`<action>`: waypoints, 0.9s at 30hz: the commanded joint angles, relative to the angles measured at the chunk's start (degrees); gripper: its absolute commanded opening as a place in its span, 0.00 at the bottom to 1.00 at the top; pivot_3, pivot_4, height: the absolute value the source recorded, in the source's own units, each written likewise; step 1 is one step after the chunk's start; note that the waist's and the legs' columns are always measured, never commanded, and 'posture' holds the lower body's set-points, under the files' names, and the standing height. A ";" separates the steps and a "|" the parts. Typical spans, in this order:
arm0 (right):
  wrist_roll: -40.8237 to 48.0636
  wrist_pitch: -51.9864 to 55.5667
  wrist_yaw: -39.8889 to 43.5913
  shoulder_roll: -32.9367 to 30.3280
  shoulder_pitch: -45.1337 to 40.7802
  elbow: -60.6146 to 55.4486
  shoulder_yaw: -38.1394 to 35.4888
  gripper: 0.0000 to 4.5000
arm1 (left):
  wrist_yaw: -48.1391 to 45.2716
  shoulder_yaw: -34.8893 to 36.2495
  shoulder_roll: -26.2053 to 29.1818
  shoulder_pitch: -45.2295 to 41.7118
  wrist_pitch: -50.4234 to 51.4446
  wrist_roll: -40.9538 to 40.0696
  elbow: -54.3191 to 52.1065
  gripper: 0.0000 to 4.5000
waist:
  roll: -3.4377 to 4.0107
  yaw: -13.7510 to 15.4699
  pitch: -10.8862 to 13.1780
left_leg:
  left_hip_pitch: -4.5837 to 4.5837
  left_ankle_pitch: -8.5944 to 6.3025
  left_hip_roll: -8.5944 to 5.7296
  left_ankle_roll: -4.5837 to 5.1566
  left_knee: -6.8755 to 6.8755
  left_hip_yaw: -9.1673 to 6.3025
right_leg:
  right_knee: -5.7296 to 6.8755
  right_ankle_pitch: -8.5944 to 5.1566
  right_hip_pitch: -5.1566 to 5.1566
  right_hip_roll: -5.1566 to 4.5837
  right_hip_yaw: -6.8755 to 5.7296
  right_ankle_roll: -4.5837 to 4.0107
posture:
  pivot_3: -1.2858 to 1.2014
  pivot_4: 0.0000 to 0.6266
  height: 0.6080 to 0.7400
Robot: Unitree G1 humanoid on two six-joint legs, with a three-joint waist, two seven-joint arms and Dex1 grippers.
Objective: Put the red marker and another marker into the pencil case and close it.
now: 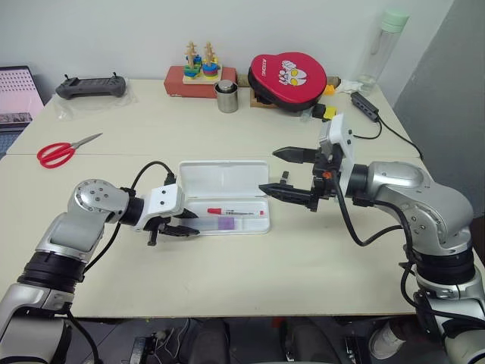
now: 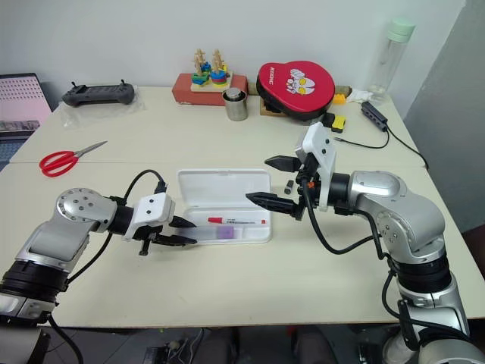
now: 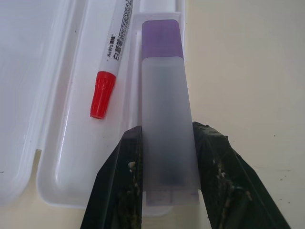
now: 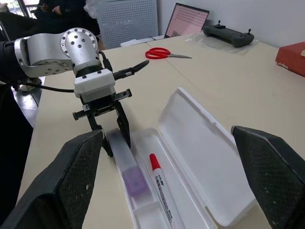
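On the bench (image 1: 303,258), the pencil case (image 1: 227,180) lies with its lid flung back, the red marker (image 1: 236,211) resting inside. The left pincer (image 3: 164,157) clamps the tail of the lavender highlighter (image 3: 164,119), which lies in the case's front edge beside the red marker. The right pincer (image 1: 282,173) hangs above the case's right end, fingers spread wide, holding nothing.

2 silver arms (image 1: 83,216) with white wrist blocks, black cables, black jaws.
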 commanded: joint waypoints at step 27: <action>-18.27 -4.40 -30.40 12.18 -1.80 27.24 -3.47 1.00 | 23.46 7.82 -23.16 -4.94 18.82 -11.13 -14.03 1.00 | -0.04 0.06 -0.03 | -0.08 0.01 -0.08 0.00 0.27 -0.06 | 0.04 0.24 0.08 -0.03 0.03 -0.10 | 0.52 0.24 1.00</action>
